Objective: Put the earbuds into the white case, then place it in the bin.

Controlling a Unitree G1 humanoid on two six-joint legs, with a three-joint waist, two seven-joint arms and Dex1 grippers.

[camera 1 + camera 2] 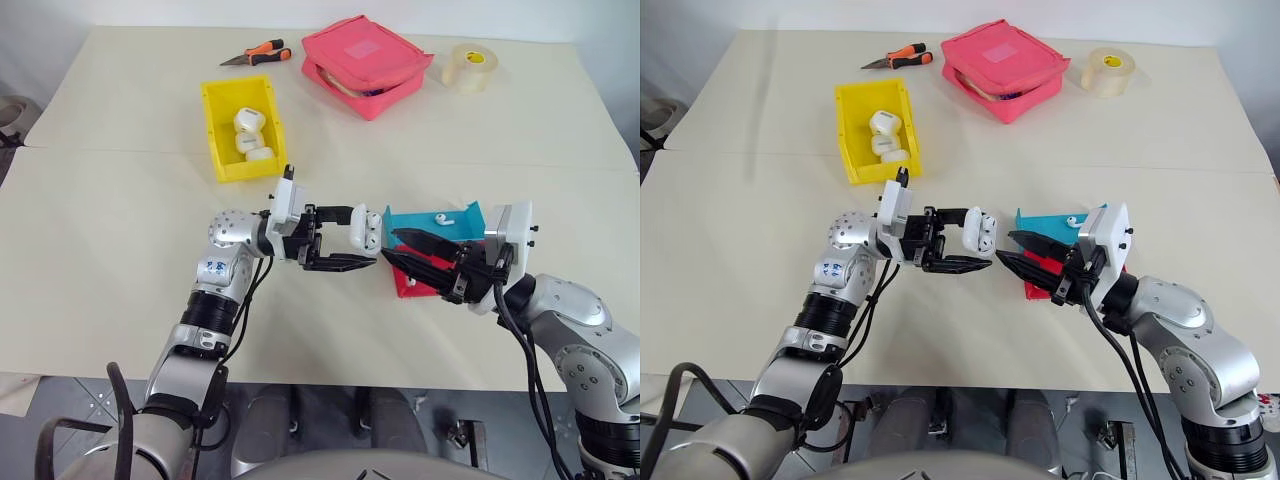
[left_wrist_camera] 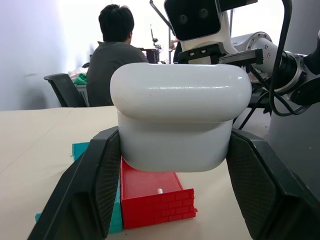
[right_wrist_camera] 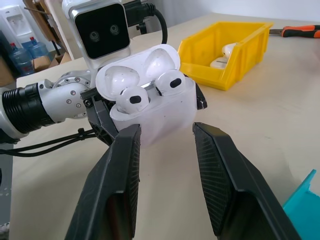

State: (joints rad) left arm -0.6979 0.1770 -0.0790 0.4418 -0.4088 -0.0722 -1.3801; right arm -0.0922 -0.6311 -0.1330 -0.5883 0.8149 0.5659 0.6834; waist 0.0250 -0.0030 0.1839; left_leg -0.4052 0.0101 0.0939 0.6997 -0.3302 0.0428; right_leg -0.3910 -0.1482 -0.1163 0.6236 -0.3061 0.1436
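With both earbuds (image 3: 150, 91) seated in the open case (image 1: 365, 227) that the left gripper (image 1: 345, 241) pinches above the table, and the right gripper (image 1: 412, 254) parted and empty, closing the lid and binning in the yellow bin (image 1: 222, 150) likely remain.

No readable text or labels.

Bin (image 1: 215, 135) far-left on tabletop (image 1: 100, 250), pouch (image 1: 365, 62) and tape roll (image 1: 468, 67) behind-right, trays (image 1: 405, 225) near-right; case (image 1: 364, 226) between pincers.
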